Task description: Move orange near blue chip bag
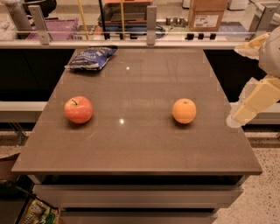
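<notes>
The orange [184,110] sits on the brown table [140,148], right of its middle. The blue chip bag [91,57] lies flat at the table's far left corner. My gripper [248,106] hangs at the right edge of the view, just beyond the table's right edge, to the right of the orange and apart from it. It holds nothing that I can see.
A red-pink apple [78,109] with a stem sits on the left part of the table. A glass rail with metal posts [151,19] runs behind the far edge. Boxes [208,13] and clutter stand beyond it.
</notes>
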Motion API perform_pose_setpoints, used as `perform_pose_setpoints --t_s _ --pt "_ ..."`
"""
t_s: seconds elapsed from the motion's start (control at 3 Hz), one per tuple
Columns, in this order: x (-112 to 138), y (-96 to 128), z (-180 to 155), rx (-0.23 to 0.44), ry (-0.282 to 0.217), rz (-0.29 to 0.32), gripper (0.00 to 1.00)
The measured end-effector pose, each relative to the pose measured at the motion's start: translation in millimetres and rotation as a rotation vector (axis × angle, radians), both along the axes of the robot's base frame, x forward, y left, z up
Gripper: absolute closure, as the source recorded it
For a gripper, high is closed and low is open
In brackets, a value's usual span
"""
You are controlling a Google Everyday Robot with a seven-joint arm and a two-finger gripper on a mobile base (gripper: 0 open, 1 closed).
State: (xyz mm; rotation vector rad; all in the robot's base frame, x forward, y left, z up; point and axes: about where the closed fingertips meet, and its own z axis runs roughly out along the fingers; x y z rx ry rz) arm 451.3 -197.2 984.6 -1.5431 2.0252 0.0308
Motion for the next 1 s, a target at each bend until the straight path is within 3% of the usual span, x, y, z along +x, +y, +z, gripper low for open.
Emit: perform_pose_setpoints --t_s 0.67,1.0 --pt "3 10 -18 0.118 -0.09 0.056 0.0" --pt "9 9 -38 0.197 -0.101 0.053 0.0"
